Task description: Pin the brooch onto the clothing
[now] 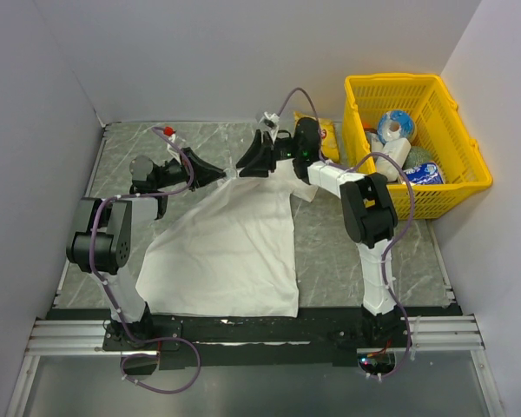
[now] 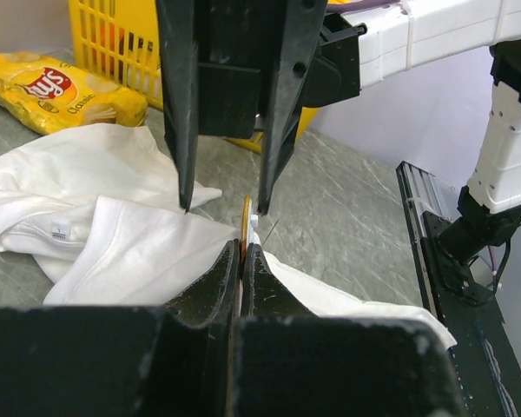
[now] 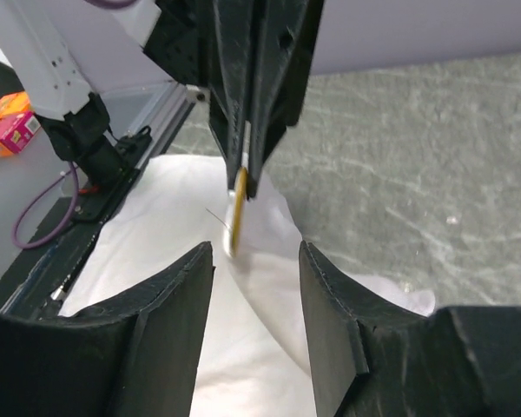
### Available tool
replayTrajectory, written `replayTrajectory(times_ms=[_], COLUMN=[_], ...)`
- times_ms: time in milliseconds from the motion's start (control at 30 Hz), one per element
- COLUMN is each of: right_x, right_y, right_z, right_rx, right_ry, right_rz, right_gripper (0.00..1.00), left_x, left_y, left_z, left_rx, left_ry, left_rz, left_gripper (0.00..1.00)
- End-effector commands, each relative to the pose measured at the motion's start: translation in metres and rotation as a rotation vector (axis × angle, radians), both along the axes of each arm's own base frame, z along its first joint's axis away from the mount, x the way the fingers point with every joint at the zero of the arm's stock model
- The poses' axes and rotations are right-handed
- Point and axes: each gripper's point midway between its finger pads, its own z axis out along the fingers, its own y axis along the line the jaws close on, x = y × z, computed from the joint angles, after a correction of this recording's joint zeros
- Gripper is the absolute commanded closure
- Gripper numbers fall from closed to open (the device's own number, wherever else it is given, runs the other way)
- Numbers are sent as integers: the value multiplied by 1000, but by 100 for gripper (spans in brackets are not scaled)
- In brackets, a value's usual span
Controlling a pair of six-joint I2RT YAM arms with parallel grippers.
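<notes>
left tool (image 2: 243,254): clamped tight on brooch (image 2: 246,219), over T-shirt (image 2: 148,234)
right tool (image 3: 256,261): partly open, astride brooch, holding nothing
T-shirt: rumpled on table (image 1: 347,243)

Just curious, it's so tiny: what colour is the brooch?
Golden brown; the brooch shows best in the right wrist view.

Plain white walls (image 1: 243,52) enclose a grey, marble-patterned table (image 1: 365,252) on three sides, under even, soft light; a black strip (image 1: 321,318) and aluminium rails (image 1: 451,334) run along its near edge.
</notes>
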Motion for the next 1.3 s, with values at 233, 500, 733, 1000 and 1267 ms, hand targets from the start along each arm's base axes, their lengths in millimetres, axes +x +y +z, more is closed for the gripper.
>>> replayTrajectory(times_ms=[233,500,733,1000,1267], right_x=[-16,-21,-21,-20,-17], right_y=[15,23,31,32,35], right_z=[21,24,26,29,25], right_rx=[-6,-2,-7,-8,-21], right_ry=[-110,-116,-109,-114,-88], right_rz=[6,12,21,17,24], right_gripper=[50,50,53,58,72], left_x=[-13,-13,-12,-12,-13], left_y=[1,1,1,1,0], left_z=[43,44,43,44,48], left_rx=[-15,-23,-25,-25,-31], left_ry=[-252,-244,-235,-232,-241], left_rz=[-30,-33,-33,-33,-32], left_gripper=[99,99,99,99,99])
